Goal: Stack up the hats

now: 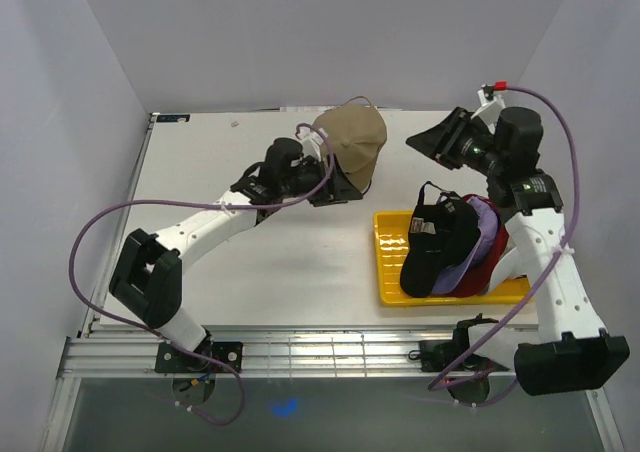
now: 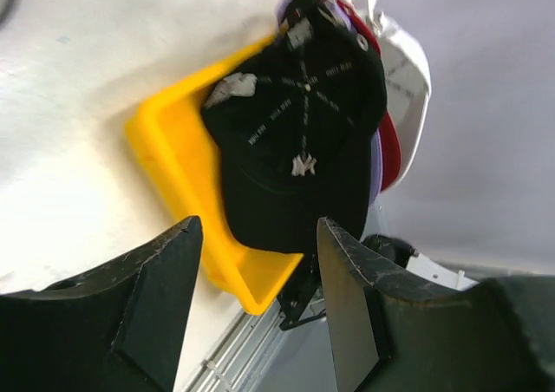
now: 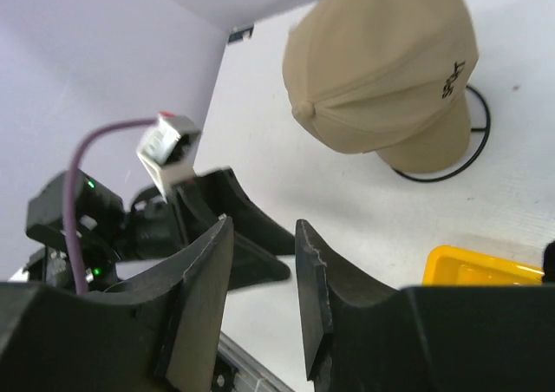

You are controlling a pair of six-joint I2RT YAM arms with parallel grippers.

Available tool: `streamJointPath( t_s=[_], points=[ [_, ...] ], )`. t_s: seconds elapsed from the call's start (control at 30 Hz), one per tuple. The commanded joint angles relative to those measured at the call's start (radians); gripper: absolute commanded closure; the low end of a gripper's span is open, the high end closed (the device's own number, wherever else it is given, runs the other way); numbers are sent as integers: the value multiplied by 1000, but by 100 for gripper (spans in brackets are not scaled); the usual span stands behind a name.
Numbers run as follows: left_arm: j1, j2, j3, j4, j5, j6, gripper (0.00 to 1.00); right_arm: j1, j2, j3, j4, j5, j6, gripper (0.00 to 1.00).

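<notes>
A tan hat (image 1: 350,140) sits on a black wire stand (image 3: 473,140) at the back of the table; it also shows in the right wrist view (image 3: 381,62). A black hat with a white NY logo (image 1: 438,244) lies on top of a pile in the yellow tray (image 1: 388,257), over a lavender hat (image 1: 486,224), a red hat (image 1: 497,250) and a white hat (image 1: 512,264). The left wrist view shows the black hat (image 2: 299,140), red hat (image 2: 390,145) and white hat (image 2: 409,71). My left gripper (image 1: 337,182) is open and empty beside the tan hat. My right gripper (image 1: 428,140) is open and empty, right of that hat.
The yellow tray (image 2: 165,149) stands at the front right, near the table's front rail (image 1: 300,352). Light walls close in the table at the left, back and right. The right arm's base (image 1: 560,357) stands just in front of the tray.
</notes>
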Motion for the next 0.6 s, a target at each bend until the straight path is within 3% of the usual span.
streamJointPath(
  t_s=[0.0, 0.2, 0.57],
  points=[
    [-163, -1, 92, -136, -181, 105, 34, -39, -139, 64, -83, 45, -18, 59],
    [-394, 163, 313, -225, -353, 185, 34, -42, -257, 69, -131, 85, -2, 57],
    [-615, 433, 625, -391, -580, 248, 34, -42, -306, 69, -199, 106, -38, 57]
  ],
)
